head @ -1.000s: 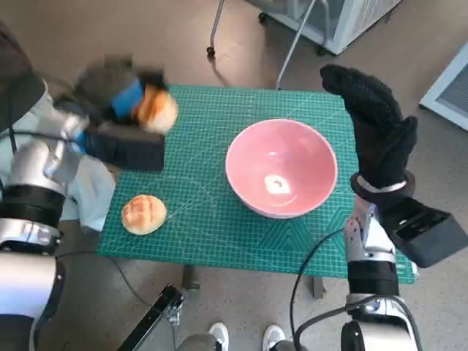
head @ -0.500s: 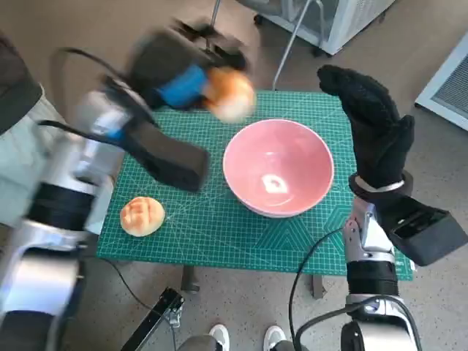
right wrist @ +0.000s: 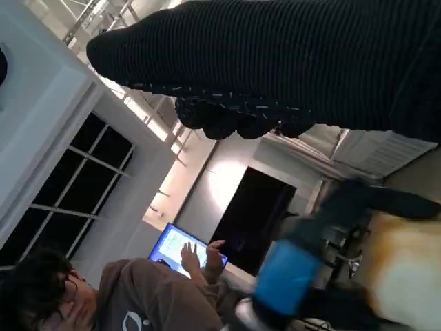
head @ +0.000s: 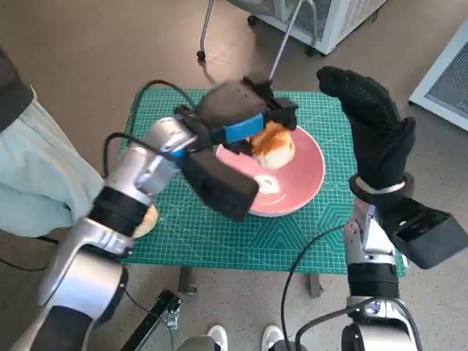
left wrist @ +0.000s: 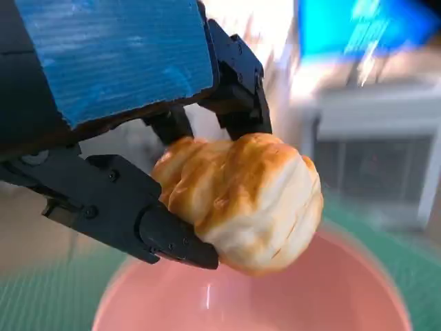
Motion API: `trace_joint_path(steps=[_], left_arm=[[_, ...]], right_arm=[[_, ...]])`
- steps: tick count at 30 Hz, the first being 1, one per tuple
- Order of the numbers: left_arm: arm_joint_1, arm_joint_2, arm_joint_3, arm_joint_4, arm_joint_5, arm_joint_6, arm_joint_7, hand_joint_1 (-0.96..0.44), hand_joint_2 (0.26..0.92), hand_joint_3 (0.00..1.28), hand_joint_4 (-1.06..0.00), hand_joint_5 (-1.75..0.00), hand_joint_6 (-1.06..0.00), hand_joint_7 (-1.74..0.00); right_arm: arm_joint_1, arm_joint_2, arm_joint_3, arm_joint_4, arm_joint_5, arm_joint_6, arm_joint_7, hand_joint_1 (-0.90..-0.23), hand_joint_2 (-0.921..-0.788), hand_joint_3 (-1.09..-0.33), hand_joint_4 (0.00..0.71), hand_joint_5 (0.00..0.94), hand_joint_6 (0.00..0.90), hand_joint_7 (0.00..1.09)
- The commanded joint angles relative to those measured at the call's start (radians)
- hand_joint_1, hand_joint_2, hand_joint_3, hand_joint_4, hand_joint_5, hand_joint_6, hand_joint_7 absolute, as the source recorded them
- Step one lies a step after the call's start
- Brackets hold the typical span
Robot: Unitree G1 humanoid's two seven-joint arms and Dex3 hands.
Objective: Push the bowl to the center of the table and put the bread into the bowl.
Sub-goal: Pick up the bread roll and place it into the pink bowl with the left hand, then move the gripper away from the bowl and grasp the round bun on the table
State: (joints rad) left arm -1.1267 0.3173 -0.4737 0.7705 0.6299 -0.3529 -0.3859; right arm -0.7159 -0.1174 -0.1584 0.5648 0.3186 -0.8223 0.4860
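From the head view, the surface (head: 219, 241) is a small table covered by a green cutting mat with a printed grid. The pink bowl (head: 303, 183) sits on the mat, towards the right of its middle. The left robot hand (head: 245, 117) reaches across the mat and holds a bread roll (head: 274, 145) over the bowl's rim, above its inside. A second bread roll (head: 148, 217) lies near the mat's left edge, mostly hidden by the left forearm. The right robot hand (head: 369, 124) stands upright beside the bowl's right side, fingers straight and holding nothing. The floor is grey-brown; a white cabinet (head: 329, 18) and chair legs stand beyond the surface, and shoe tips (head: 241, 338) show at the lower edge.

In the left wrist view, the left robot hand (left wrist: 138, 138) has its black fingers (left wrist: 165, 234) clamped on the golden, ridged bread roll (left wrist: 248, 200), which hangs above the bowl (left wrist: 331, 289). A blurred white unit stands behind.

In the right wrist view, the gloved right robot hand (right wrist: 296, 62) fills the top. Below it a person (right wrist: 103, 296) sits near a lit blue screen (right wrist: 176, 248), with dark windows and a white wall behind.
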Motion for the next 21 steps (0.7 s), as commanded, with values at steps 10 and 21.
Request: trace_joint_path(steps=[10,21], left_arm=[[0.023,0.03,0.033,0.008,-0.069,-0.009,-0.11,-0.09,0.815,0.01,-0.11,-0.01,-0.09,-0.47],[0.079,0.139,0.119,-0.139,-0.155,-0.051,-0.165,-0.14,0.819,0.01,-0.11,0.0,-0.12,-0.47]], right_arm=[[0.03,-0.014,-0.01,0.001,-0.015,0.006,-0.015,-0.669,-0.921,-0.703,0.375,0.008,0.113,0.85],[0.032,0.0,0.001,0.003,-0.027,0.0,-0.03,-0.677,-0.921,-0.703,0.379,0.01,0.115,0.84]])
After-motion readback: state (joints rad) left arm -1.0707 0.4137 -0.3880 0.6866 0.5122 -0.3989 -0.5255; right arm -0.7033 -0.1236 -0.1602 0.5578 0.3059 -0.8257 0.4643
